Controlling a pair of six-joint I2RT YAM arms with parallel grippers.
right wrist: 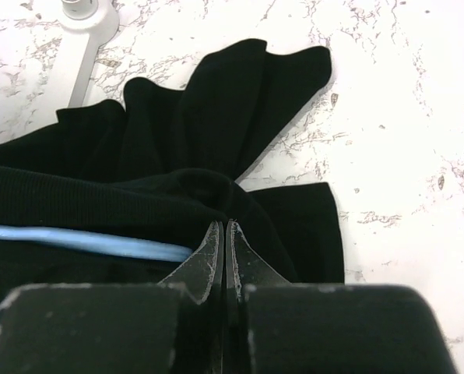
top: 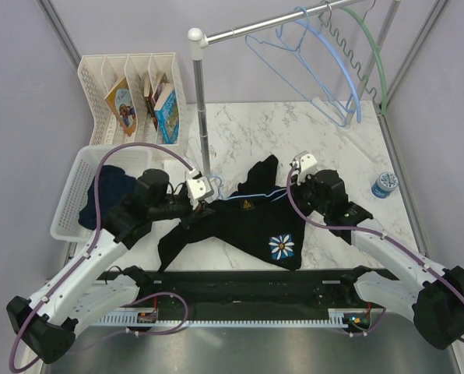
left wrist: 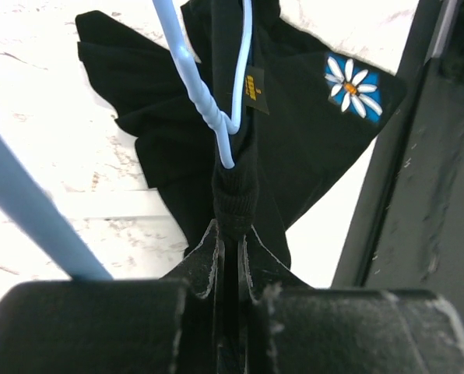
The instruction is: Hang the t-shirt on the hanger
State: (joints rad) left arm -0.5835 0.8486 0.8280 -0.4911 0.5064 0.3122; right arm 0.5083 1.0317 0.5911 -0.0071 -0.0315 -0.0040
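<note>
T-shirt [top: 251, 226] is held up over the middle of the marble table [top: 255, 132], with its daisy print at the cloth's 5 o'clock corner. The hanger [top: 247, 196] shows as a light-blue wire across the shirt's 12 o'clock edge. At 9 o'clock the left gripper [left wrist: 232, 234] is pinched tight on the ribbed collar, just below the hanger's twisted neck. At 2 o'clock the right gripper [right wrist: 226, 230] is clamped on a black fold.

T-shirt [top: 240, 226]: black. Daisy print [top: 280, 247] at its 5 o'clock: white, yellow centre, blue ground. Emblem [left wrist: 254, 87]: yellow, pattern unclear. Hanger [left wrist: 207, 107]: light blue. Table [top: 247, 128]: white marble, grey veining.
</note>
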